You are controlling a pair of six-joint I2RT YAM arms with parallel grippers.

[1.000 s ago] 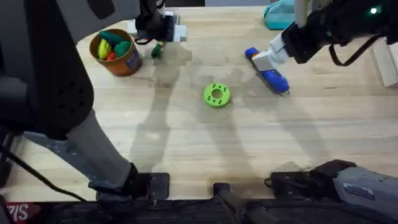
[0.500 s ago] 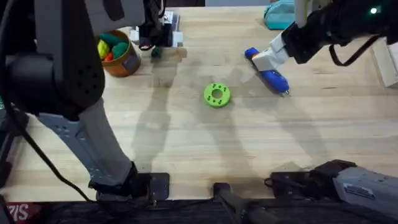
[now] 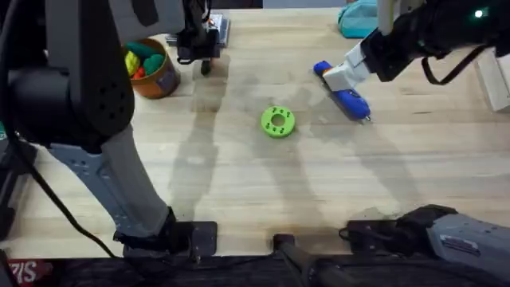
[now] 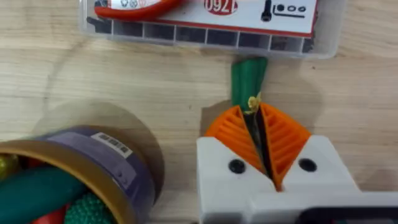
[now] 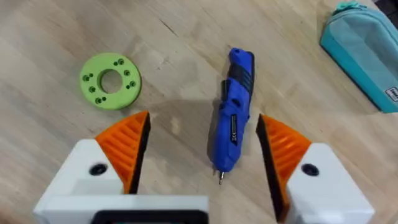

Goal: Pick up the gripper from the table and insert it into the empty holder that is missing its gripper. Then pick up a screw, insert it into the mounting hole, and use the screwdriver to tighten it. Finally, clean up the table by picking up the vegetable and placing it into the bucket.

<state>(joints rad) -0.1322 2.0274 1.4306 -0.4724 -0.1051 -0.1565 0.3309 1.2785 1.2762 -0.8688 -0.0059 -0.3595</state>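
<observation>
Vegetable (image 4: pixel 249 76) now in left gripper (image 4: pixel 260 140)

left claw (image 4: pixel 260 134) now clamped on the vegetable (image 4: pixel 247 79), shifted over it beside the bucket (image 3: pixel 153 70)

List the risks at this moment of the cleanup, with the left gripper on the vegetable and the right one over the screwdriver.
1. The left gripper pinches the vegetable only near one end; it might pivot or slip on the way to the bucket.
2. The bucket already holds toy pieces, so the vegetable could bounce out.
3. The clear case lies right beside the vegetable; lifting carelessly could nudge it.
</observation>
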